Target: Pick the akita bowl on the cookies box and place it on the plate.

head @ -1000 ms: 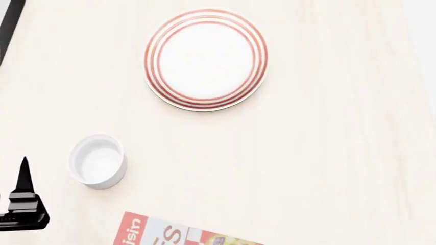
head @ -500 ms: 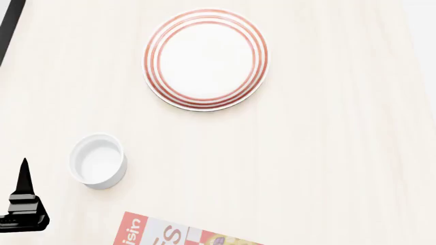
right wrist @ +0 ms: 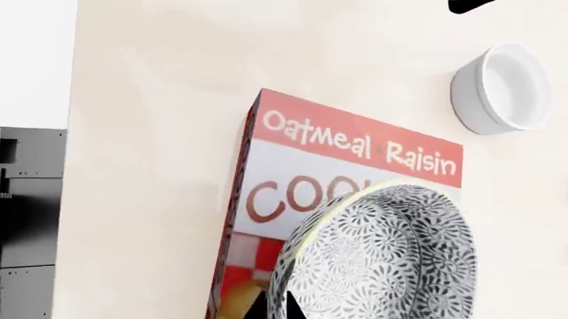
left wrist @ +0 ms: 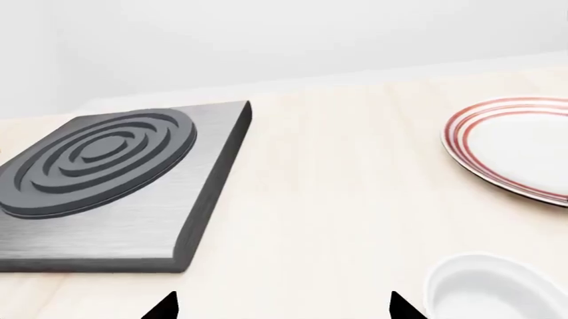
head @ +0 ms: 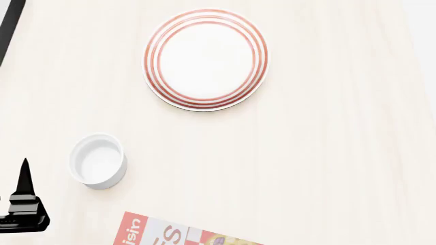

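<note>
The akita bowl (right wrist: 377, 256) is held in the right gripper above the cookies box (right wrist: 337, 173) at the table's near edge. The left gripper (left wrist: 282, 307) hangs spread and empty left of the white cup (head: 99, 161); the plate (head: 205, 59) lies farther off

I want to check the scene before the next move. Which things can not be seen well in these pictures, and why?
- Right tool: right wrist view shows only dark tips at the frame edge holding the akita bowl.
- Cookies box: cut by the head view's lower edge; the bowl is outside that view.
- Left tool: only two separated tips show.
- Plate: cut at the left wrist view's edge.
</note>
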Robot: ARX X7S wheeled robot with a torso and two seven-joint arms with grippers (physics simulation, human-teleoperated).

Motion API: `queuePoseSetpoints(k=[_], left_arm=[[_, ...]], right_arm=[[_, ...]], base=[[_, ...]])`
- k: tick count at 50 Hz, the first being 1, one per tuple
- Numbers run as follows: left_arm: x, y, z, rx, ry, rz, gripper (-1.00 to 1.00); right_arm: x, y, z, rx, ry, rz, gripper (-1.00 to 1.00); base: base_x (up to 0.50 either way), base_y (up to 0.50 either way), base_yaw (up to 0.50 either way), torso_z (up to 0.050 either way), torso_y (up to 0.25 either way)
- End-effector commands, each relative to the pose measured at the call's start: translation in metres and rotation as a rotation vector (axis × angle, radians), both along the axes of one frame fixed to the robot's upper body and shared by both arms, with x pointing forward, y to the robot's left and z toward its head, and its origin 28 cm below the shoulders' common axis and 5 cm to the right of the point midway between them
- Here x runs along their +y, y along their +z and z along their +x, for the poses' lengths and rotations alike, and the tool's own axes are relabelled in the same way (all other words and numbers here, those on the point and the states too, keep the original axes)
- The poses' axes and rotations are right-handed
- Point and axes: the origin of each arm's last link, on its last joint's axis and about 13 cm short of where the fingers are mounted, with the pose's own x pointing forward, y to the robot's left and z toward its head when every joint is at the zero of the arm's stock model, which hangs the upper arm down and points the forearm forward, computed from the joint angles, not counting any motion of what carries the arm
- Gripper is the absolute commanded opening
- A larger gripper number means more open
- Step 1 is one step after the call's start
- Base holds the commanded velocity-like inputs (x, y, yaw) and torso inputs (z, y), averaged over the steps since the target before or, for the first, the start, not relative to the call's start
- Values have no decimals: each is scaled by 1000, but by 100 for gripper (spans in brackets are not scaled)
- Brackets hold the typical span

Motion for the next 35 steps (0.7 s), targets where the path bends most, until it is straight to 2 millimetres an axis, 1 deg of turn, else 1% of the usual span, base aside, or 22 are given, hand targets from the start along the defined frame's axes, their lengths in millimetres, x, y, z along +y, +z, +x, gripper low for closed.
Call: queuePoseSetpoints(k=[1,12,13,16,19,21,25,30,31,35], left_arm=[[-1,1,-1,-1,-6,1,100],[-2,1,-1,1,-12,1,100],[-1,1,-1,2,-12,1,100],[-1,0,-1,4,-11,0,100],[-1,0,-1,5,-12,-1,100],[-1,-1,-1,5,-13,-1,100],[-1,-1,-3,1,-39,-18,100],[-1,-3,-4,-13,-63,-24,100],[-2,-3,-5,-20,-75,-31,100],[-1,-3,-7,-29,-86,-40,100]], right_arm=[[-7,12,0,-106,-26,-58,-100],[-13,33,16,-257,-81,-108,-100],[-14,38,20,-279,-94,-109,-100],[-16,44,27,-309,-116,-116,-100],[-18,47,36,-361,-138,-149,-100],[-20,48,40,-358,-143,-150,-100],[-22,57,52,-382,-173,-149,-100],[-23,59,62,-403,-175,-167,-100],[-24,60,67,-417,-181,-175,-100],[-25,70,80,-441,-210,-155,-100]], base=[[0,0,0,0,0],[0,0,0,0,0],[0,0,0,0,0],[0,0,0,0,0],[0,0,0,0,0],[0,0,0,0,0],[0,0,0,0,0],[0,0,0,0,0],[0,0,0,0,0],[0,0,0,0,0]])
